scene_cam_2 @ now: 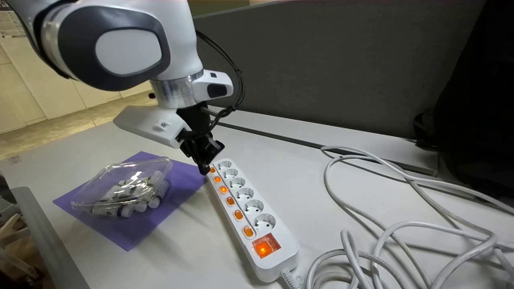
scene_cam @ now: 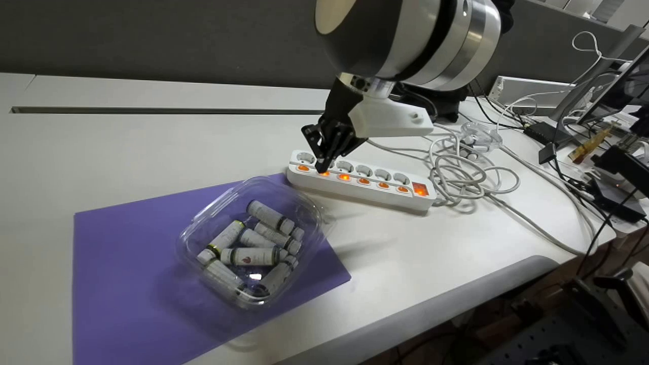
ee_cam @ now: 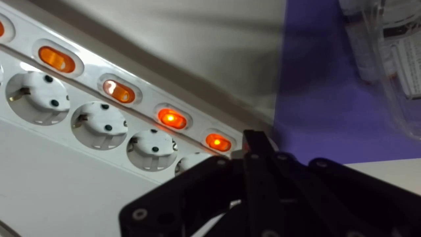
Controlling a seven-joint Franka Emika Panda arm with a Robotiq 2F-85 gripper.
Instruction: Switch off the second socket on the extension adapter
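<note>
Since the second switch (ee_cam: 218,142) from the cordless end glows, I take it as target. Lit third switch (ee_cam: 172,118) alongside: keep off. Both on the extension adapter (scene_cam: 361,191), on the table (scene_cam: 405,253). My gripper (ee_cam: 259,138), closed on nothing, is just beside the target, contact unclear. Better centre over it, then push straight down. Purple sheet (scene_cam: 127,263) near the adapter.

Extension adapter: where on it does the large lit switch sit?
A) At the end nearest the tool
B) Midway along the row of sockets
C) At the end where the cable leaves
C: in an exterior view, the large switch glows at the end of the extension adapter where the cable comes out, with the tool near the opposite end.
</note>
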